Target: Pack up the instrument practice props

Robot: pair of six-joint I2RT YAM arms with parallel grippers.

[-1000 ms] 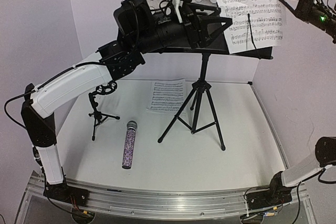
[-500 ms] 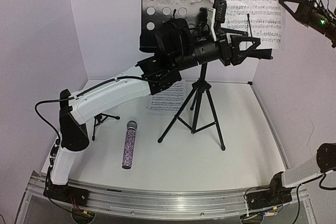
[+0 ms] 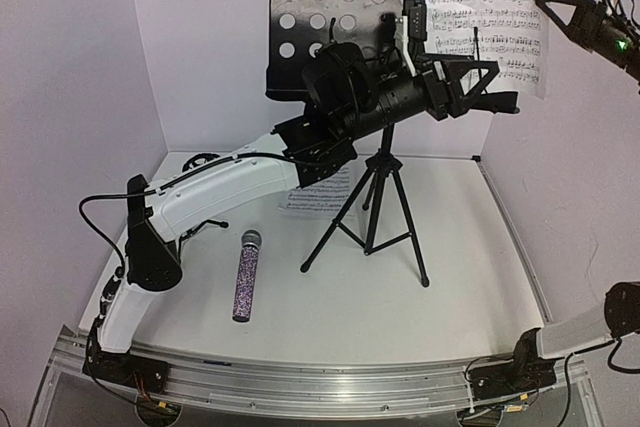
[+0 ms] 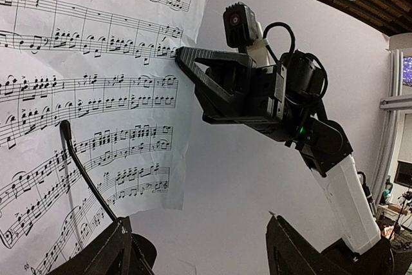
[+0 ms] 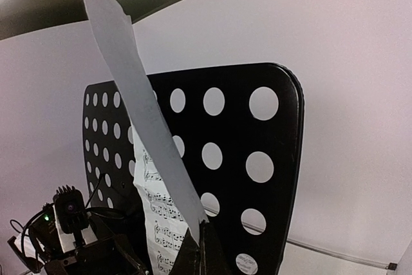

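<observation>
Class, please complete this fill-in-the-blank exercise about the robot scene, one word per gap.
1. The purple microphone lies flat on the ____.
2. The right gripper pinches the edge of the ____ page propped on the music stand.
3. The fingers of the left gripper stand ____, holding nothing.
Missing words: table; sheet-music; open.
</observation>
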